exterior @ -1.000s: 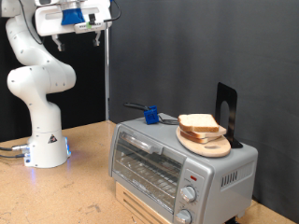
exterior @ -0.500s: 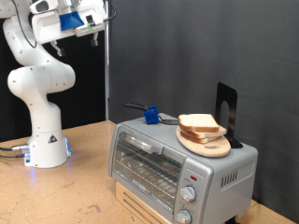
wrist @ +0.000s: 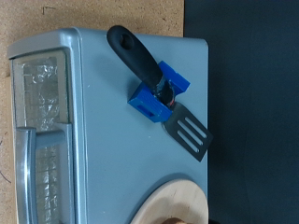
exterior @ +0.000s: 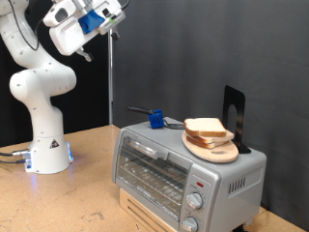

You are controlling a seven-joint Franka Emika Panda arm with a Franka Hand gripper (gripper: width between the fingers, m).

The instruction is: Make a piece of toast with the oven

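Observation:
The silver-grey oven point(exterior: 183, 172) stands at the exterior view's lower right with its glass door shut. Two slices of toast point(exterior: 205, 127) lie stacked on a round wooden board point(exterior: 214, 148) on the oven's roof. My gripper point(exterior: 108, 14) is high at the exterior view's top left, tilted, far above and to the left of the oven, and holds nothing that I can see. The wrist view looks down on the oven's roof point(wrist: 93, 159) and the board's edge point(wrist: 177, 203). My fingers do not show there.
A black spatula in a blue holder point(exterior: 154, 119) lies on the oven's roof, also in the wrist view point(wrist: 155, 91). A black stand point(exterior: 234, 116) rises behind the board. A thin pole point(exterior: 110, 77) stands behind the oven. The oven rests on a wooden crate point(exterior: 145, 211).
My hand has swung from level to tilted and shifted slightly towards the exterior view's right at the top. The oven, toast and board have not moved.

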